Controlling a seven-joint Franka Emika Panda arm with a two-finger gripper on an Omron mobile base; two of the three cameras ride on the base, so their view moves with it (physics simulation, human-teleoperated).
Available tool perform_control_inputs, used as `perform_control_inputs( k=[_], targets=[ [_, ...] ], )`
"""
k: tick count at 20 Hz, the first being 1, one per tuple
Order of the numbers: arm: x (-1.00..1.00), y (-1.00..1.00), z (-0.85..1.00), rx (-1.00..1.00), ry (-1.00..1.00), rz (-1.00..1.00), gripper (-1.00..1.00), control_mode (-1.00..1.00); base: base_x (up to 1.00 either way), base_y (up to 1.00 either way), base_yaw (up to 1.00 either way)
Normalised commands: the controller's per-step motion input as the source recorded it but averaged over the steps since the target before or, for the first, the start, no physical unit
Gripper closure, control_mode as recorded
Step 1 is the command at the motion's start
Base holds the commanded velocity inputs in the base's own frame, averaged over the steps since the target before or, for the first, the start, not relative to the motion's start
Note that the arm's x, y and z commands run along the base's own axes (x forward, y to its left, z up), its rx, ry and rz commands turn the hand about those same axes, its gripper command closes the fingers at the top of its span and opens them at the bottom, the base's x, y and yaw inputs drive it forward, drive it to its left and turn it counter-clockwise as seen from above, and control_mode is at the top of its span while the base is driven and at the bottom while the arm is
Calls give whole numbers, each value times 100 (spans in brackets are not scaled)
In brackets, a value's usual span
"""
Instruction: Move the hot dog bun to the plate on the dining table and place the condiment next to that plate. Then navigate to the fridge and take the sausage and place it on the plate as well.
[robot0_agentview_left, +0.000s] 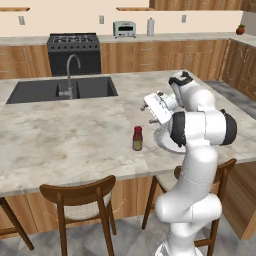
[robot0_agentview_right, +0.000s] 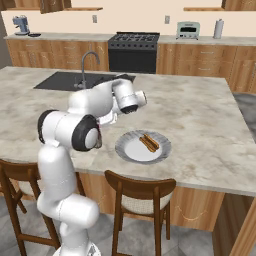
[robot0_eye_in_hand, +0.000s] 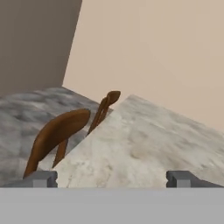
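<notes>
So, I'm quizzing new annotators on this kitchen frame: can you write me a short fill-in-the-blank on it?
1. The hot dog bun lies on the ____.
2. The condiment stands ____ on the dining table, beside the plate.
3. The jaws of the gripper are ____, holding nothing.

Missing words: plate; upright; open
</notes>
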Motion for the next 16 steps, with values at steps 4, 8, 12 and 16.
perform_control_inputs(
  k=[4,8,12,16],
  targets=[
    [-70,18,81,0,-9,-20,-100,-100,0,0,0],
    [-62,28,67,1,0,-40,-100,-100,0,0,0],
    [-38,35,68,1,0,-57,-100,-100,0,0,0],
    [-33,30,64,6,5,-61,-100,-100,0,0,0]
  ],
)
